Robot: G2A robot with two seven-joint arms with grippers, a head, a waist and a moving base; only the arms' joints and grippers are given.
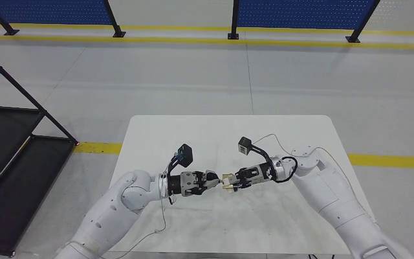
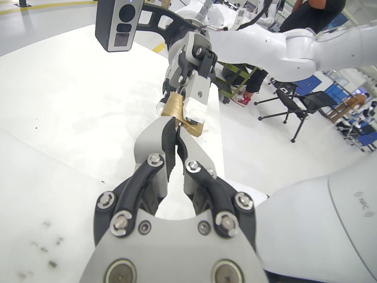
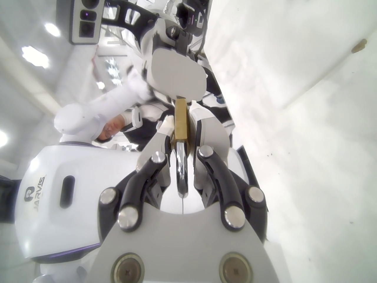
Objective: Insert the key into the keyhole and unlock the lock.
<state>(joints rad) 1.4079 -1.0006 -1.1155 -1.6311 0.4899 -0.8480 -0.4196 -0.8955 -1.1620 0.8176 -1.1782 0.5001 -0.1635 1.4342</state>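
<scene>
Lock (image 1: 227, 180), in the top view, hangs between left gripper (image 1: 215, 180) and right gripper (image 1: 231, 180), every edge of the table (image 1: 291, 129) well apart. Left wrist view: left pads (image 2: 168, 136) pressed together at the lock's end, catch hidden. Right wrist view: right gripper pinches the brass body, shackle (image 3: 182, 166) toward its palm.

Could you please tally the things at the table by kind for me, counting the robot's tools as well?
Padlock: 1
Tools: 2, the left tool and the right tool, which grips the padlock
Table: 1
Total: 4
</scene>
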